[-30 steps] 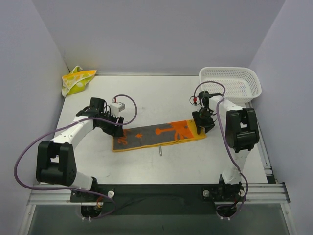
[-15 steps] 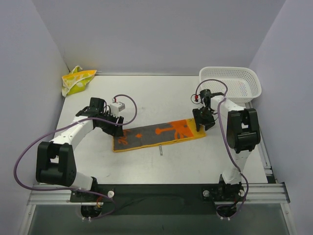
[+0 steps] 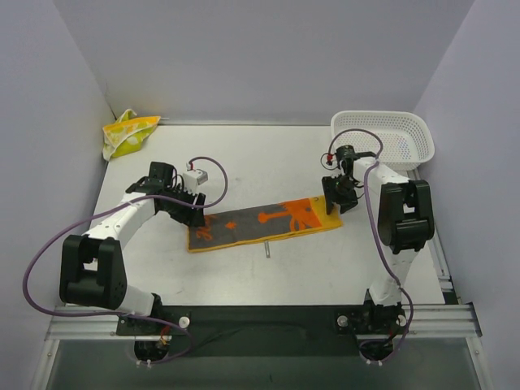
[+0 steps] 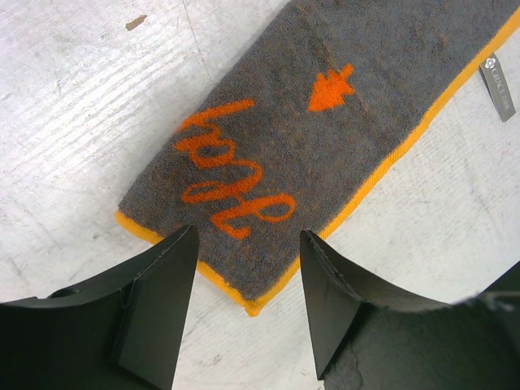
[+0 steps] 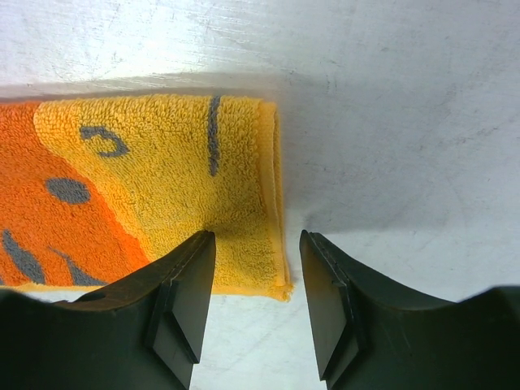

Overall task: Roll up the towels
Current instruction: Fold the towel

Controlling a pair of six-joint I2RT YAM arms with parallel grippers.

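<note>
On the worktop [image 3: 268,158], the flat towel [image 3: 264,222] has the bunched towel [image 3: 127,134] far behind-left, the basket [image 3: 382,138] behind-right, the left tool [image 4: 248,234] over its left end and the right tool [image 5: 256,236] over its right end.

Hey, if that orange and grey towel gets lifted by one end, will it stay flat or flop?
Probably flops: the towel is soft looped terry lying limp on the table. Its fuzzy surface likely grips rather than slips. Pushed, it would probably bunch up.

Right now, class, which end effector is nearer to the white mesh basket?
The right. The right end effector is at the orange towel's yellow end, just in front of the white mesh basket; the left end effector is at the towel's grey end, much farther off.
</note>
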